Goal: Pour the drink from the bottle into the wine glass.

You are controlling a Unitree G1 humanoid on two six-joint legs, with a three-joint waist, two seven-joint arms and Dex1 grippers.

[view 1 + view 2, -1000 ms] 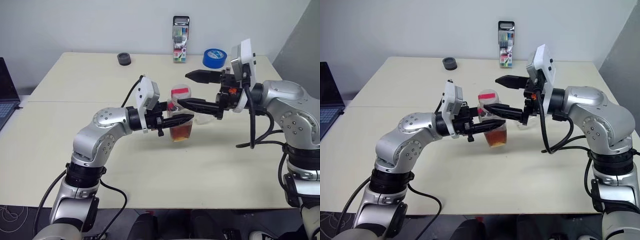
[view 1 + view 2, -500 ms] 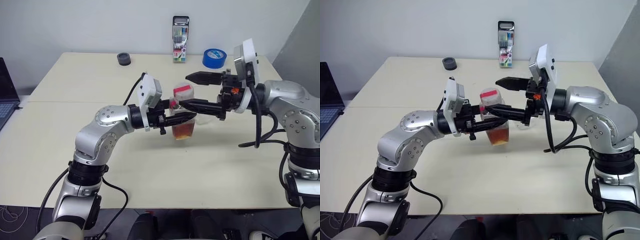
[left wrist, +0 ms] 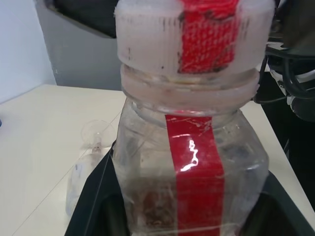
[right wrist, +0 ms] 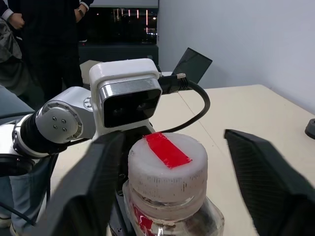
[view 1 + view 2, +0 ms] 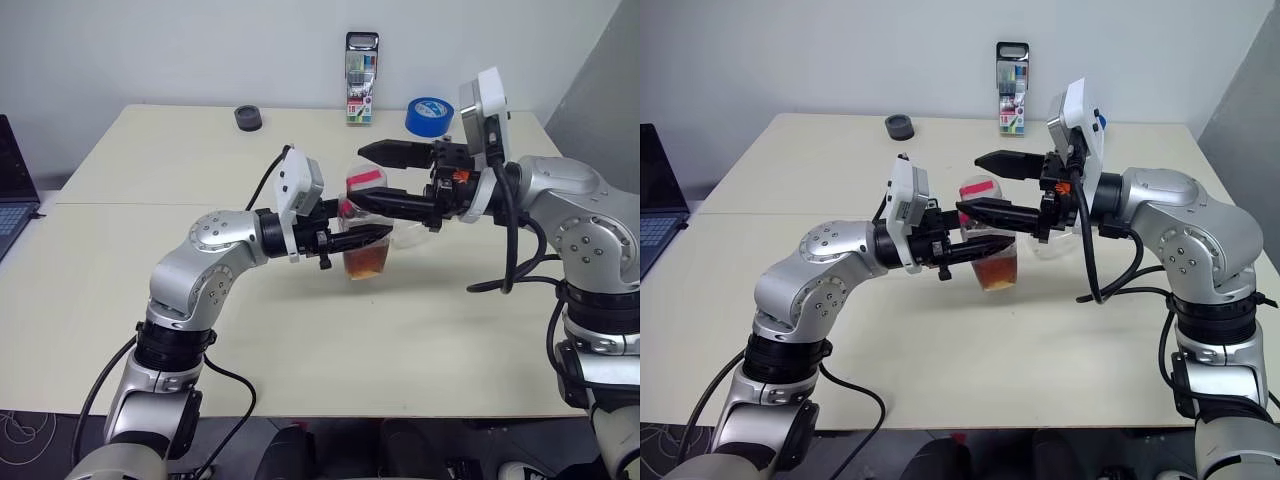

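The bottle [image 5: 366, 245] stands upright well above the table, with my left gripper [image 5: 362, 237] shut on its squarish body from the left. Reddish-brown drink [image 5: 366, 262] fills its lower part. A red strip crosses its pale cap [image 4: 167, 164]. My right gripper [image 5: 357, 176] reaches in level from the right. It is open, one finger [image 4: 98, 187] on each side of the cap with a gap to both. The wine glass [image 5: 1051, 243] lies on its side on the table behind the right gripper, partly hidden, and its foot [image 3: 94, 133] is visible past the bottle.
A tall marker pack [image 5: 361, 78], a blue tape roll [image 5: 429, 115] and a small black round object [image 5: 248, 118] sit along the table's far edge. A laptop [image 5: 12, 190] lies beyond the left edge. A person [image 4: 44, 29] stands in the background.
My right gripper's fingers have drawn closer together around the bottle's cap. The left gripper and the bottle have stayed in place.
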